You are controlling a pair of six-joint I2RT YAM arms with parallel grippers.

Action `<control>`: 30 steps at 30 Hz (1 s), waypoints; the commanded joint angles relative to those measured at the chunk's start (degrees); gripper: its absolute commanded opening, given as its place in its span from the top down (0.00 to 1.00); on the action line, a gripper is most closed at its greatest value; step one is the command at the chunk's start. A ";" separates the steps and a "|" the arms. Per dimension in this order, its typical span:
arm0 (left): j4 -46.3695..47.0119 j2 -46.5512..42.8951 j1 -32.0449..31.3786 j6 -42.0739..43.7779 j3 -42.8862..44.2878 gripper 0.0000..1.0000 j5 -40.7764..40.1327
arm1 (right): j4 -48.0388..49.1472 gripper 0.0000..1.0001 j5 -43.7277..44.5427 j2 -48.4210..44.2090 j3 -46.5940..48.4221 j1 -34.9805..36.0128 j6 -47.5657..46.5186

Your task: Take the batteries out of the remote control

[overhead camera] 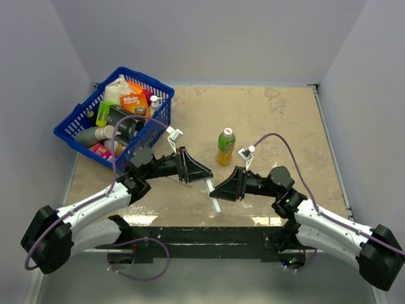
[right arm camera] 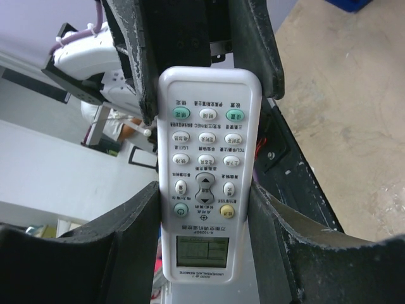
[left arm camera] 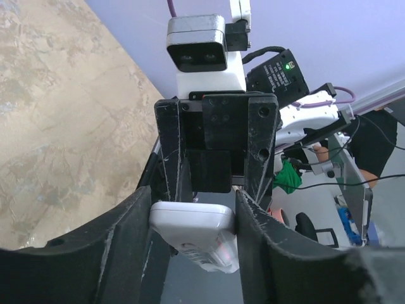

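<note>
The white remote control [right arm camera: 205, 171] is held between both grippers above the table's near edge, its button face and small display showing in the right wrist view. My right gripper [right arm camera: 204, 196] is shut on its sides near the display end. My left gripper [left arm camera: 193, 209] is shut on the other end [left arm camera: 193, 225]. In the top view the remote [overhead camera: 215, 201] is a thin white bar between the left gripper [overhead camera: 207, 176] and the right gripper [overhead camera: 214, 191]. The dark recess and the batteries are hidden.
A green bottle with a white cap [overhead camera: 225, 147] stands upright just beyond the grippers. A blue basket [overhead camera: 76, 126] full of packets and bottles stands at the back left. White walls close the table on three sides.
</note>
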 commanded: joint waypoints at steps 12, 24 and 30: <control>-5.80 -2.30 -0.31 -0.76 1.57 1.00 -2.83 | -10.56 0.25 8.71 -3.42 4.25 0.29 -7.88; -49.74 7.53 -0.31 11.98 15.55 1.00 -27.43 | -30.71 0.14 15.75 -3.18 8.74 0.37 -18.09; -51.25 13.16 -0.31 10.85 15.02 1.00 -28.94 | -28.95 0.14 20.40 2.28 6.90 4.15 -18.53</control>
